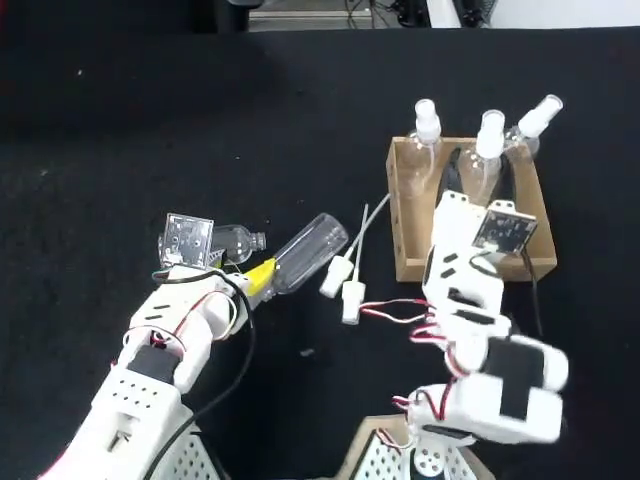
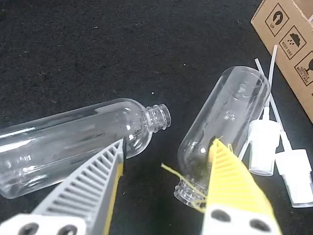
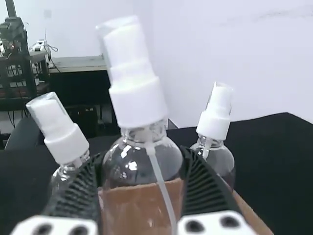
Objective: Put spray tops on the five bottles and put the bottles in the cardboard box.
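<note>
Two clear bottles without tops lie on the black table: one (image 1: 310, 250) (image 2: 225, 122) by my left gripper's yellow finger (image 2: 230, 186), the other (image 1: 237, 240) (image 2: 73, 147) by the grey finger. My left gripper (image 1: 240, 265) (image 2: 166, 147) is open over the gap between their necks. Two loose spray tops (image 1: 345, 280) (image 2: 261, 147) lie beside them. The cardboard box (image 1: 400, 200) (image 2: 293, 39) holds three topped bottles. My right gripper (image 1: 480, 175) (image 3: 142, 159) is shut on the middle bottle (image 1: 488, 135) (image 3: 134, 98), which stands in the box.
The other two topped bottles (image 1: 425, 130) (image 1: 535, 120) stand on either side of the held one, close to the right gripper's fingers. Open black table lies left of and behind the box. Red and white wires hang along the right arm.
</note>
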### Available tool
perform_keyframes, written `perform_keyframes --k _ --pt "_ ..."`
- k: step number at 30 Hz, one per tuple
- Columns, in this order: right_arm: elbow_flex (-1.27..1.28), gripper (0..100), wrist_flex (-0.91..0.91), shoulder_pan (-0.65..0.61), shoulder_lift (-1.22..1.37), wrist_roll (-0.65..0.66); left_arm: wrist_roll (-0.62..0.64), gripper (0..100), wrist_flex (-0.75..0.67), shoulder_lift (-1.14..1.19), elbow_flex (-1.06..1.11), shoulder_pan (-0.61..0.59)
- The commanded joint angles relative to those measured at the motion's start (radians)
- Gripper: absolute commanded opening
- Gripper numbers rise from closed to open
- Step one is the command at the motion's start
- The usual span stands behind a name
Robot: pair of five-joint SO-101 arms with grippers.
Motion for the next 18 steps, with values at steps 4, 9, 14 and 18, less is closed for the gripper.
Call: perform_keyframes --k 4,9,14,18 --pt "-0.113 1.1 -0.181 -0.002 0.16 0.04 0.002 26 -0.023 -0.012 -0.013 0.01" --pt "-0.122 1.1 -0.207 -0.002 0.237 0.048 0.002 26 -0.023 -0.012 -0.013 0.012" --pt "-0.124 1.1 -0.218 -0.003 0.248 0.052 0.002 26 -0.023 -0.012 -0.013 0.012" --pt "-0.119 1.1 -0.204 -0.003 0.249 0.054 0.002 26 -0.023 -0.012 -0.013 0.012"
